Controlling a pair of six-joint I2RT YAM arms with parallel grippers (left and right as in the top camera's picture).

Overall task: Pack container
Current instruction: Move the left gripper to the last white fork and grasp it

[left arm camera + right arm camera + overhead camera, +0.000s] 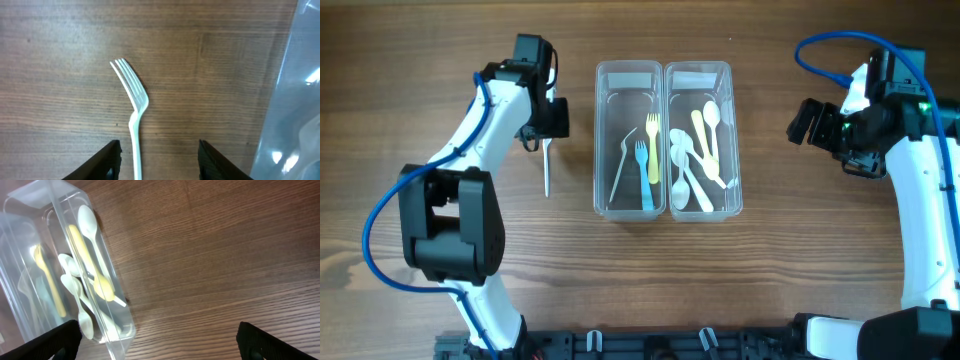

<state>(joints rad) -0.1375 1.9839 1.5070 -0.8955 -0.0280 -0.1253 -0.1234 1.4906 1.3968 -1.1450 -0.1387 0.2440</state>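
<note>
A white plastic fork point(547, 168) lies on the wooden table left of two clear containers; in the left wrist view the fork point(132, 107) lies between my open fingers, tines away. My left gripper point(542, 133) is open above the fork's middle. The left container point(602, 140) holds several forks, blue, yellow and clear. The right container point(735, 140) holds several white and yellow spoons point(95, 275). My right gripper point(807, 122) is open wide and empty, to the right of the containers point(157, 342).
The left container's clear wall point(295, 100) stands at the right edge of the left wrist view. Bare wooden table point(800, 240) surrounds the containers.
</note>
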